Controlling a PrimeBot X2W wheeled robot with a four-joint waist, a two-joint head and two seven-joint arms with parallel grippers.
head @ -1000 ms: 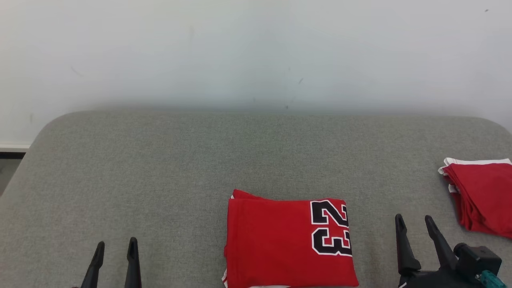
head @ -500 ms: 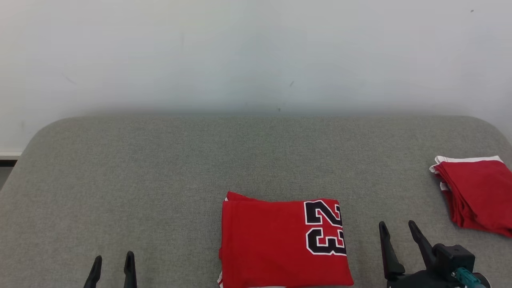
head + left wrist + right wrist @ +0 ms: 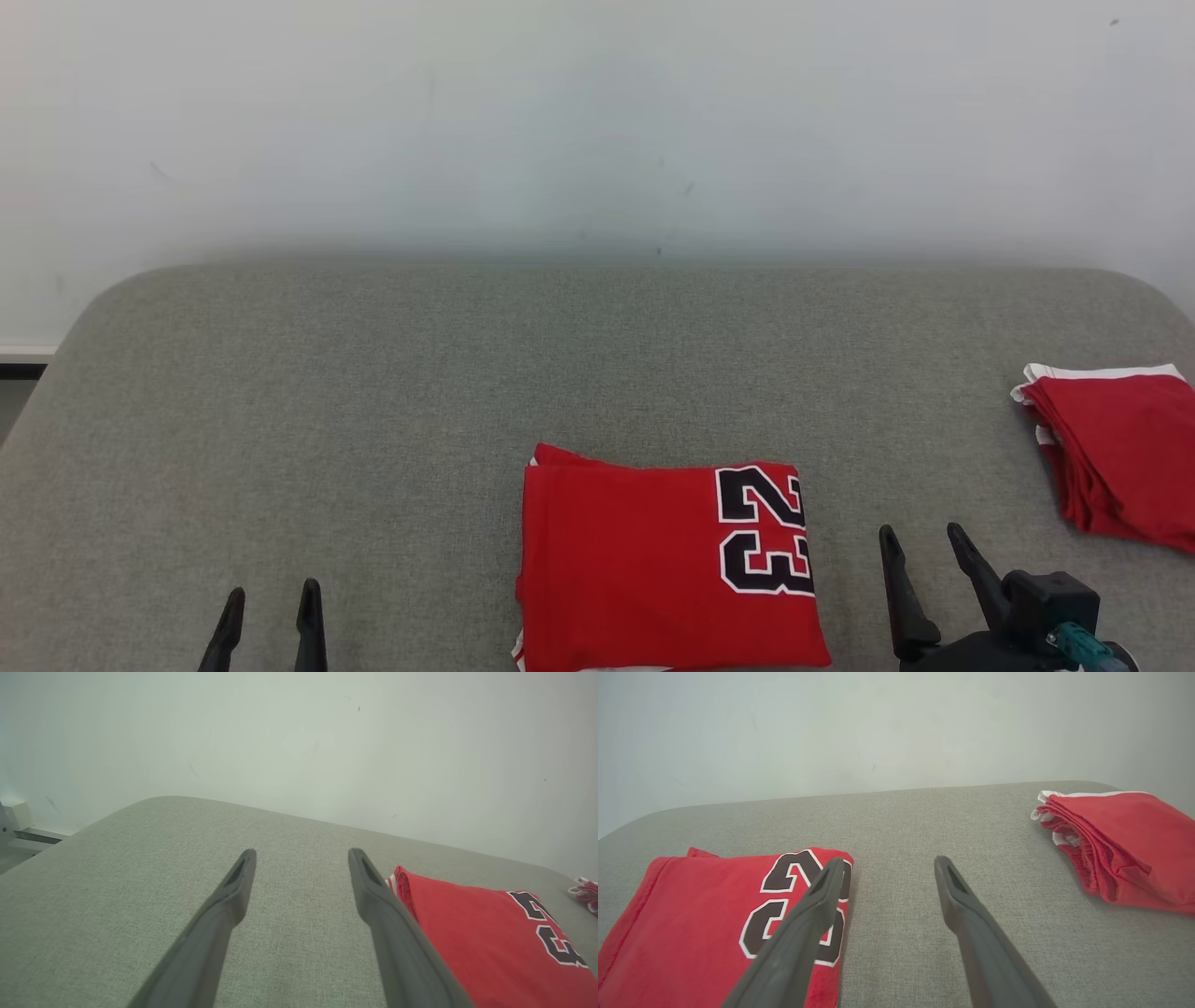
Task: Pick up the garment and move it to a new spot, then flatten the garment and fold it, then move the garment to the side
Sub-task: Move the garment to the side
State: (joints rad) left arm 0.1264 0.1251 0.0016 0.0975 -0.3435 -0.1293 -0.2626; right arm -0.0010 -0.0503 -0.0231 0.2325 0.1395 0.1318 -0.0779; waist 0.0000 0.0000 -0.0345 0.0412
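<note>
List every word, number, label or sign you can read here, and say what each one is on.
"23": black numerals outlined in white, on the folded red jersey, near its right edge in the head view.
No print shows on the second folded red garment, which has only white trim.
No text on the wall or the gray padded surface.

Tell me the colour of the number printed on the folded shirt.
Black with a white outline, on the red shirt; the number shows best in the right wrist view.
</note>
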